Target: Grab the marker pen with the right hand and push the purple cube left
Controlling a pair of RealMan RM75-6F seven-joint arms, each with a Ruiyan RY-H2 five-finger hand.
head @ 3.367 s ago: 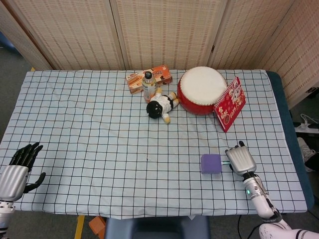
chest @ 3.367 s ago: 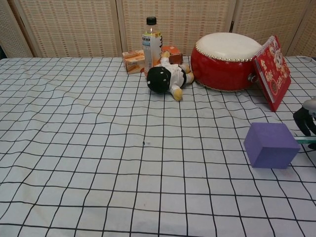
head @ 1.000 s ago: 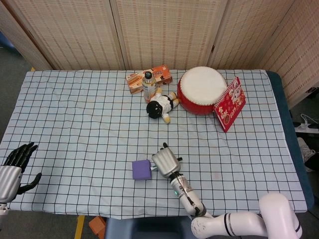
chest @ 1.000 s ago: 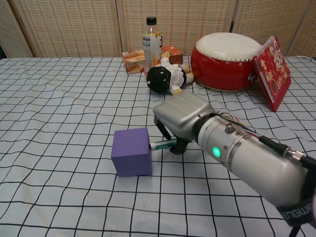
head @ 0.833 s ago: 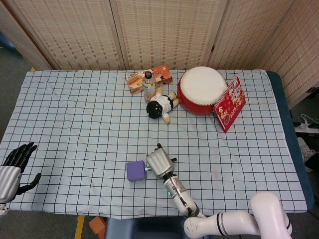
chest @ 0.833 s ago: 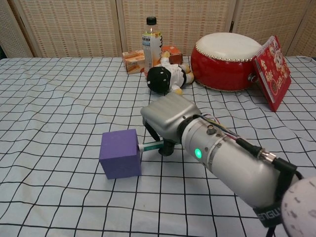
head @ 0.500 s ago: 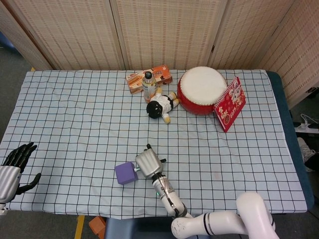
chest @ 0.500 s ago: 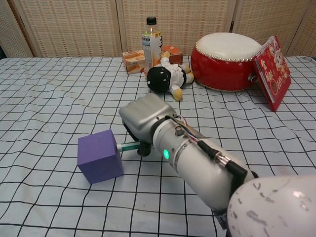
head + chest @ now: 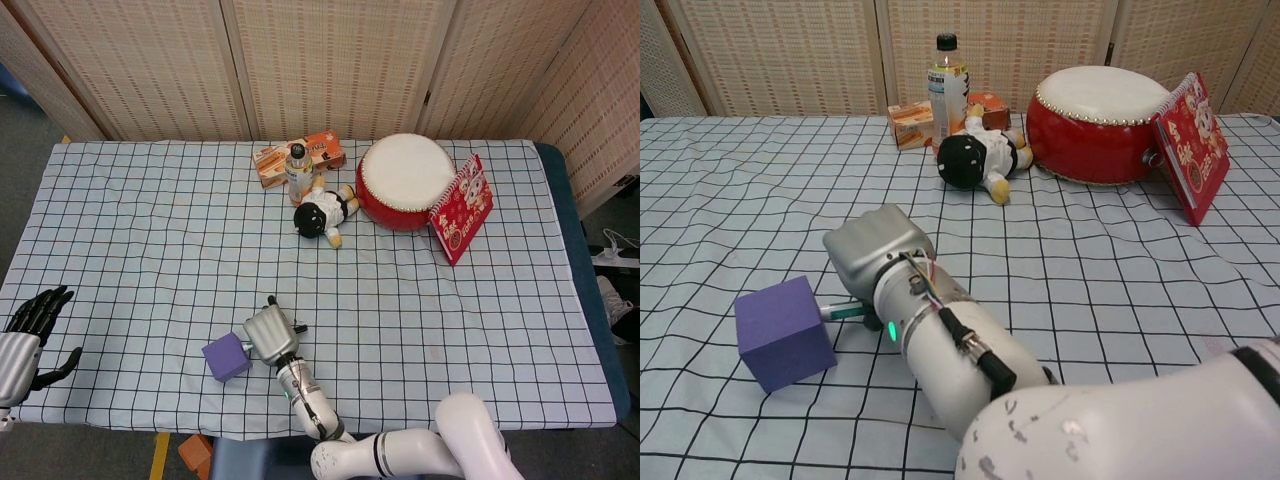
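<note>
While the right hand (image 9: 878, 258) holds the marker pen (image 9: 841, 311) in curled fingers, the pen's tip touches the right face of the purple cube (image 9: 783, 332), which sits on the checkered tablecloth (image 9: 150, 230) at the near left-centre of the table. At the table's near left corner, the left hand (image 9: 28, 335) hovers with its black fingers spread, holding nothing. Far back stand a red drum (image 9: 405, 180), a plush doll (image 9: 325, 213), a bottle (image 9: 298, 172) and a red calendar (image 9: 461, 208).
</note>
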